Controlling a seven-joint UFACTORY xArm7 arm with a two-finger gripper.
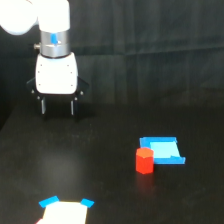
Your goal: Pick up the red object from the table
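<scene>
The red object [144,160] is a small red-orange faceted block standing upright on the black table [100,150], right of the middle in the exterior view. It touches or overlaps the left front corner of a flat blue piece [163,150]. My gripper [58,107] hangs from the white arm at the upper left, well away from the block and above the table. Its two dark fingers point down with a gap between them, open and empty.
A pale object with blue corners [65,211] sits at the bottom edge, left of the middle. A dark curtain-like backdrop closes the far side of the table.
</scene>
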